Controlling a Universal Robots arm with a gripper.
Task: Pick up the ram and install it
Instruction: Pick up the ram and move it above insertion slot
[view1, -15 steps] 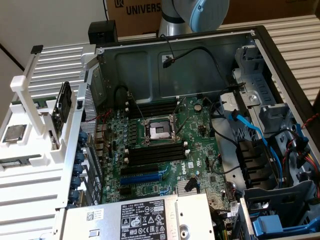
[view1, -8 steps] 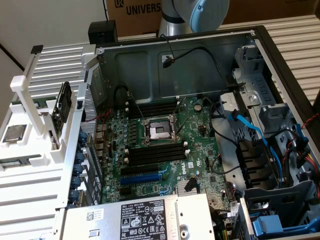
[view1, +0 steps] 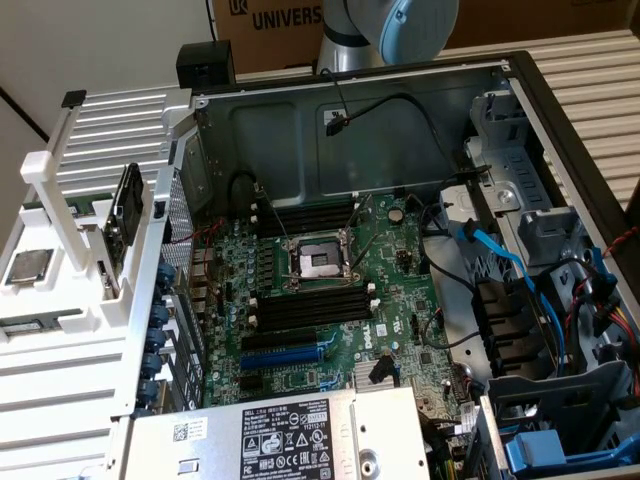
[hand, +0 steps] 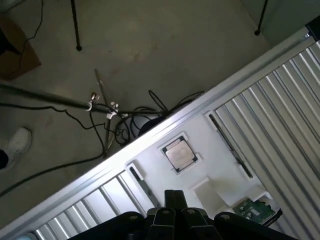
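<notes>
- Black gripper (hand: 173, 195), jaws closed and empty, hangs over a white plastic tray (hand: 220, 167).
- Thin dark ram stick (hand: 230, 145), apparently on edge, sits slotted in that tray beside a square silver processor (hand: 177, 152).

Grey concrete floor (hand: 150, 45) (tangled cables (hand: 125, 117)), cardboard box (view1: 270, 40) behind

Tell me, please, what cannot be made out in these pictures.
- Green board: wrist view, partly behind the body of the gripper; its full length is unclear.
- Arm: exterior view, cut off by the top edge.
- Memory slots: exterior view, clip positions too small to tell.
</notes>
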